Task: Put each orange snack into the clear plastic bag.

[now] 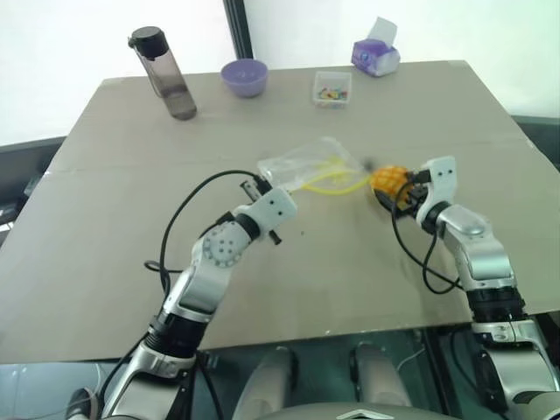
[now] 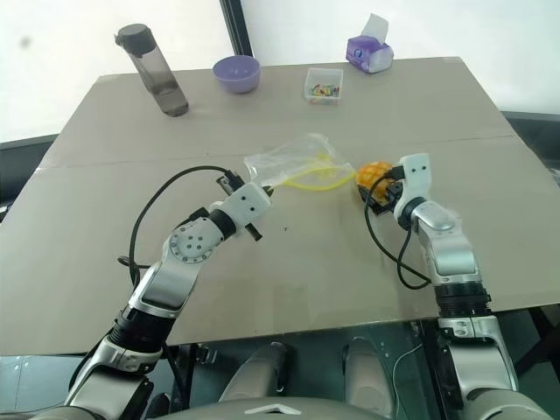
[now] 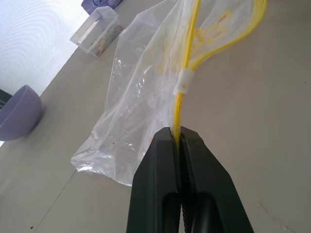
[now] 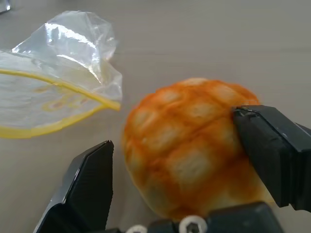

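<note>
The orange snack (image 4: 189, 145), a round bun with a grid pattern on top, lies on the table just right of the clear plastic bag (image 1: 306, 166). My right gripper (image 4: 170, 131) is open with the bun between its fingers. One finger (image 4: 272, 150) rests against the bun's side and the other stands a little apart from it. The bag (image 3: 141, 97) lies crumpled on the table, its mouth gaping toward the bun. My left gripper (image 3: 179, 136) is shut on the bag's yellow seal strip (image 3: 187, 58) at the bag's near left end.
Along the back of the brown table (image 1: 131, 262) stand a dark water bottle (image 1: 166, 74), a purple bowl (image 1: 244, 77), a small clear box of colourful bits (image 1: 332, 88) and a purple tissue pack (image 1: 375, 55). The table's front edge runs close below both arms.
</note>
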Controlling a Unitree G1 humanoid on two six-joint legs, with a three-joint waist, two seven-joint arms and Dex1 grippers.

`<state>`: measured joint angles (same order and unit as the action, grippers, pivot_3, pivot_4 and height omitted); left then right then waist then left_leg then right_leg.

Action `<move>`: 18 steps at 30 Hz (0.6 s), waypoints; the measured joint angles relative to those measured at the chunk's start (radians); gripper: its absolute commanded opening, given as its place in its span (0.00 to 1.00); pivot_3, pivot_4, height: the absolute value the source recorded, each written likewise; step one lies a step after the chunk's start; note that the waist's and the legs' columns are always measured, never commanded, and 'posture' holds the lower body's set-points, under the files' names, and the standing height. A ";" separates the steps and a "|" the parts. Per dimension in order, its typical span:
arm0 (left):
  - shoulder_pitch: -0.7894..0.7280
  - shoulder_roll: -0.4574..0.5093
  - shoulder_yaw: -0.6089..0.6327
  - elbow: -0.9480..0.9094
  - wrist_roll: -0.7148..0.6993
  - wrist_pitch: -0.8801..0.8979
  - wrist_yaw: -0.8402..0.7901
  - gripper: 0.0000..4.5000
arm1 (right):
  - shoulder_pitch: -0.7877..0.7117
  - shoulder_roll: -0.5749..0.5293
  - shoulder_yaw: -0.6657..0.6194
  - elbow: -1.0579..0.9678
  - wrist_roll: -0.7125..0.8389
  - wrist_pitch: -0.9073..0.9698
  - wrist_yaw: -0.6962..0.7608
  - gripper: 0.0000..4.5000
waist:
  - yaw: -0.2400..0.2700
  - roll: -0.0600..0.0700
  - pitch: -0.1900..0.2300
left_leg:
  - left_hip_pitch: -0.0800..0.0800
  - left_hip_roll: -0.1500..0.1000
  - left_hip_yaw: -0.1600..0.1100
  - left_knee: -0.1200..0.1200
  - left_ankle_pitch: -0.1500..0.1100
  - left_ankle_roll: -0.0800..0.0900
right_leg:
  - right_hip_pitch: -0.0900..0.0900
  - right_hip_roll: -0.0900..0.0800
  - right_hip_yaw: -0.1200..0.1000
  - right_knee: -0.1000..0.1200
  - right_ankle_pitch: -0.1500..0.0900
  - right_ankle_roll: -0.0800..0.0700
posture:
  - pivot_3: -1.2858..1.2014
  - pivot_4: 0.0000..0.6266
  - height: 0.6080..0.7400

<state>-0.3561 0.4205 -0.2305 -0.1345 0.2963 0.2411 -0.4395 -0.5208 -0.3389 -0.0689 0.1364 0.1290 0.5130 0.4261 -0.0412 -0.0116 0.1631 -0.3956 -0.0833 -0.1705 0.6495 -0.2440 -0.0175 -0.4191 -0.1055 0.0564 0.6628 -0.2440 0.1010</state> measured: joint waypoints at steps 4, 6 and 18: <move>0.000 0.000 0.000 0.000 0.000 0.000 0.000 0.00 | -0.024 0.011 -0.036 0.002 0.033 0.074 -0.039 0.81 | 0.003 0.000 0.000 | 0.000 0.000 0.000 0.000 0.000 0.000 | 0.000 0.000 0.000 0.000 0.000 0.000 | 0.52 0.24 1.00; 0.000 0.000 0.000 0.000 0.000 0.000 0.000 0.00 | -0.022 0.004 -0.024 0.003 0.025 0.070 -0.040 0.63 | 0.003 0.000 0.000 | 0.000 0.000 0.000 0.000 0.000 0.000 | 0.000 0.000 0.000 0.000 0.000 0.000 | 0.52 0.24 1.00; 0.000 0.000 -0.005 0.000 0.000 0.000 0.000 0.00 | 0.028 -0.080 0.056 -0.002 -0.028 -0.063 0.037 0.00 | 0.002 0.000 0.000 | 0.000 0.000 0.000 0.000 0.000 0.000 | 0.000 0.000 -0.001 0.000 0.000 0.000 | 0.52 0.24 1.00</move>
<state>-0.3562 0.4204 -0.2351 -0.1342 0.2967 0.2411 -0.4395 -0.4926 -0.4191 -0.0130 0.1342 0.1012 0.4498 0.4627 -0.0388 -0.0116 0.1630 -0.3957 -0.0837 -0.1707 0.6495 -0.2441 -0.0173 -0.4187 -0.1057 0.0558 0.6625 -0.2441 0.1011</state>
